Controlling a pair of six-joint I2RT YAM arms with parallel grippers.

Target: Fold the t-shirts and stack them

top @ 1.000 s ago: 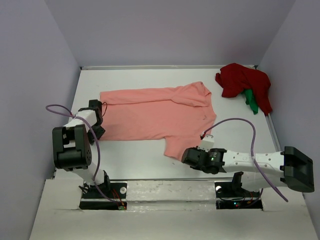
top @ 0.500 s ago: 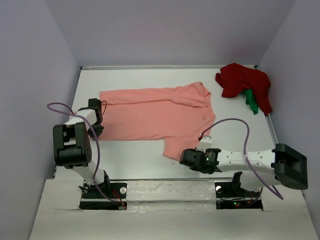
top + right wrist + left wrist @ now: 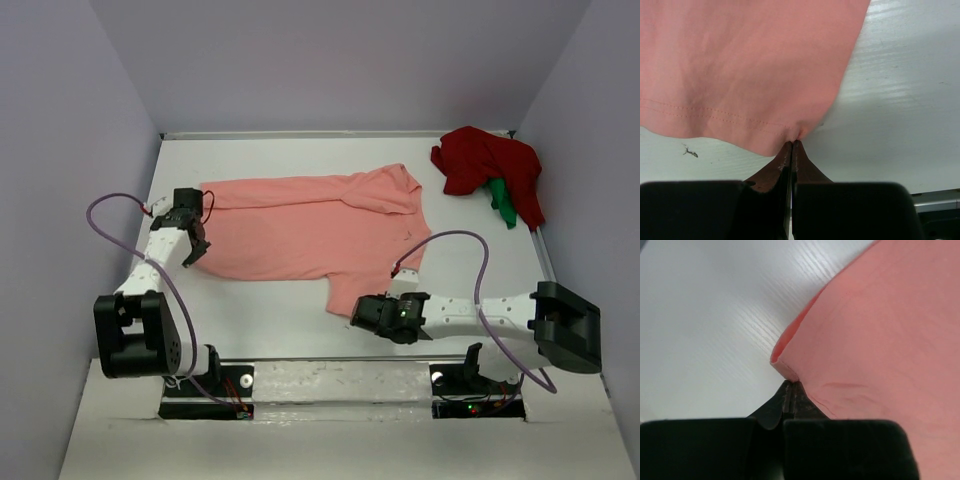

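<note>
White table [image 3: 270,310]: my left claw [image 3: 790,389] has just clamped tight on the salmon-pink t-shirt [image 3: 300,225] corner. My right claw [image 3: 791,146] pinches its near edge, so folding can begin.

I count one salmon-pink t-shirt [image 3: 300,235], one dark red t-shirt [image 3: 480,160] and one green t-shirt [image 3: 503,205], three together. My pincers are two: left gripper [image 3: 790,390], right gripper [image 3: 791,145].

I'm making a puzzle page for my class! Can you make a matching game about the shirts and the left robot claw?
1 pink t-shirt
2 dark red t-shirt
3 green t-shirt
4 left gripper

A bunched up in the far right corner
B peeking out beside the red one
C spread out on the table
D shut on a shirt's edge

Pairs: 1-C, 2-A, 3-B, 4-D
</note>
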